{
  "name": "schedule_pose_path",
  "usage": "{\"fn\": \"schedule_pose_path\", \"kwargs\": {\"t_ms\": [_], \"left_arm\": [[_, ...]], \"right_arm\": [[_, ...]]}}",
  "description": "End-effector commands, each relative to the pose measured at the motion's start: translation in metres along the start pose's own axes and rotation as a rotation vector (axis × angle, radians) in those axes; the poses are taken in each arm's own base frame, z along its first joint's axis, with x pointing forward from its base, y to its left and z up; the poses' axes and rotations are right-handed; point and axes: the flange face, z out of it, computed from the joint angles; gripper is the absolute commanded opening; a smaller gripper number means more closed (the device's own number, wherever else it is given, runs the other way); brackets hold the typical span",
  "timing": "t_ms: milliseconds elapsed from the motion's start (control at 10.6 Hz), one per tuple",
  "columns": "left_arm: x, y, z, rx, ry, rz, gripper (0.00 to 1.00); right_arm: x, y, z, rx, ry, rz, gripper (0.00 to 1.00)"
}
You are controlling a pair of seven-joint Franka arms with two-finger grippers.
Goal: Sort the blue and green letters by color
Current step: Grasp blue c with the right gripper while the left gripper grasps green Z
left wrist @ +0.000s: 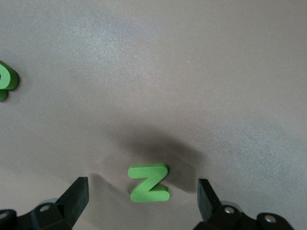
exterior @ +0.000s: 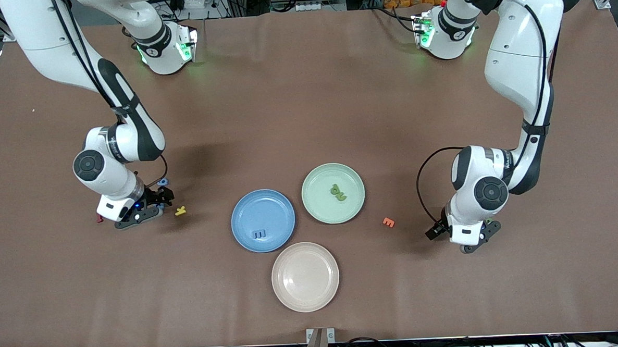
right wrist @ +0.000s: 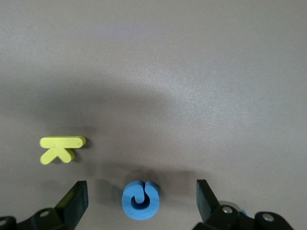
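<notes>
Front view gives us brown table (exterior: 306, 100) and three plates. Wrist views add more: left gripper (left wrist: 143, 196) wide astride green Z (left wrist: 148, 182), right gripper (right wrist: 142, 199) wide astride blue G (right wrist: 140, 200).

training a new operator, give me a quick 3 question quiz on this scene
1. True or false: the blue plate holds a blue E.
2. Which letter lies between the left gripper's open jaws? A) yellow K B) green Z C) orange E
3. Fill in: the right gripper is low over a blue ____.

Key: 1 true; 2 B, the green Z; 3 the blue G, beside the yellow K.
</notes>
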Motion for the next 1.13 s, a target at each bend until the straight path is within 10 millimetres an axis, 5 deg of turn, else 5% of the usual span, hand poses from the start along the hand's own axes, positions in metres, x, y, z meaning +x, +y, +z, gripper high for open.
{"fn": "schedule_pose_path", "kwargs": {"t_ms": [0,94,188,283,754,1036], "left_arm": [[0.004,0.003,0.003,-0.021,-0.008,0.005,1.0],[0.003,0.002,0.007,-0.018,-0.011,0.005,1.0],[0.008,0.004,0.003,-0.027,-0.004,-0.007,0.15],[0.011,0.002,0.003,-0.029,-0.004,-0.034,0.0],[0.009,0.008,0.004,-0.032,-0.001,-0.06,0.0],[0.005,0.018,-0.014,-0.053,0.013,-0.063,0.0]], "right_arm": [[-0.003,0.002,0.01,-0.003,0.007,-0.009,1.0],[-0.003,0.002,0.01,-0.004,0.009,-0.008,1.0],[-0.003,0.002,0.011,-0.003,0.006,-0.008,0.83],[-0.003,0.004,0.008,-0.002,0.001,-0.007,0.75],[-0.009,0.019,0.007,0.002,-0.007,-0.002,0.59],[-0.009,0.018,0.007,0.003,-0.006,0.001,0.57]]}}
